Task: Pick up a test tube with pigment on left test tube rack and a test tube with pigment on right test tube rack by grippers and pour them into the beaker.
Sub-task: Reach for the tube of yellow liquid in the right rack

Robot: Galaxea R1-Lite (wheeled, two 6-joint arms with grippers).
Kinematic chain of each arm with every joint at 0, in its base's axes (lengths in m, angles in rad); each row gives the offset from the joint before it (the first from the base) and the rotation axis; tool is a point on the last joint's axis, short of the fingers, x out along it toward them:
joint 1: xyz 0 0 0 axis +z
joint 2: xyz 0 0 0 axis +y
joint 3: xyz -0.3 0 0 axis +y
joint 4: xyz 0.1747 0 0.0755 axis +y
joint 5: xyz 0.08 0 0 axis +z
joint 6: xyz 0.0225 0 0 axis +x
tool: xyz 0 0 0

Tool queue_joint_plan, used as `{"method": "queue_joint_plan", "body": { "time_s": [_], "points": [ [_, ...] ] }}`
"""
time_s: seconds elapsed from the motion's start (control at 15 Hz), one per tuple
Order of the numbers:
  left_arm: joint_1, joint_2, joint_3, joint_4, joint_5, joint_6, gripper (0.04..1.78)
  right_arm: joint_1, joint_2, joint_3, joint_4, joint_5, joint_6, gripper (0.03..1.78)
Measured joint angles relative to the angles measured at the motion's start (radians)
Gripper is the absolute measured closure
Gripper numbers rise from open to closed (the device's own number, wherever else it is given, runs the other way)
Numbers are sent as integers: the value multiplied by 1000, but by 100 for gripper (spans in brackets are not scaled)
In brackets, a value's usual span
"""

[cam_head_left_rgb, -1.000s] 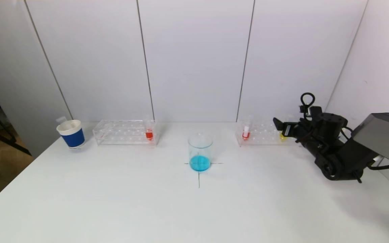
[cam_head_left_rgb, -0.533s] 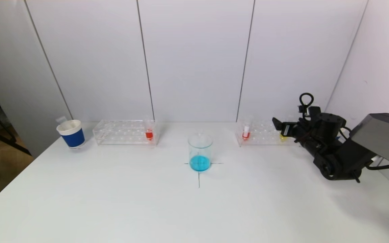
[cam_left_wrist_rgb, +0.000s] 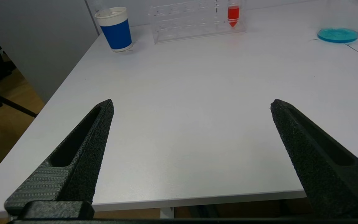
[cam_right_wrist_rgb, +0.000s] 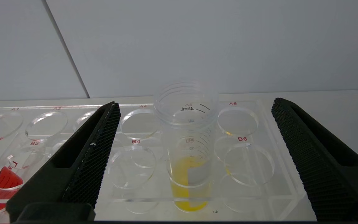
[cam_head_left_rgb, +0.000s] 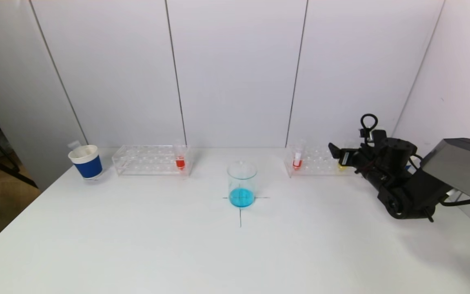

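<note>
blue cup with white rim, clear racks, red liquid in tube, yellow liquid in tube, turquoise liquid in beaker, white table, black grippers

Surface layout, head view

The beaker stands at centre on the surface. The left rack lies behind it to the left, with a cup at its far left. The right rack lies behind it to the right, just before the right tool.
</note>
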Motion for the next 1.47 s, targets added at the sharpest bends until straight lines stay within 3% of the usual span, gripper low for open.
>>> {"method": "queue_joint_plan", "body": {
  "time_s": [1.47],
  "points": [
    [0,0,0,0,0,-1,6,6,3,-2,3,0,-3,4]
  ]
}}
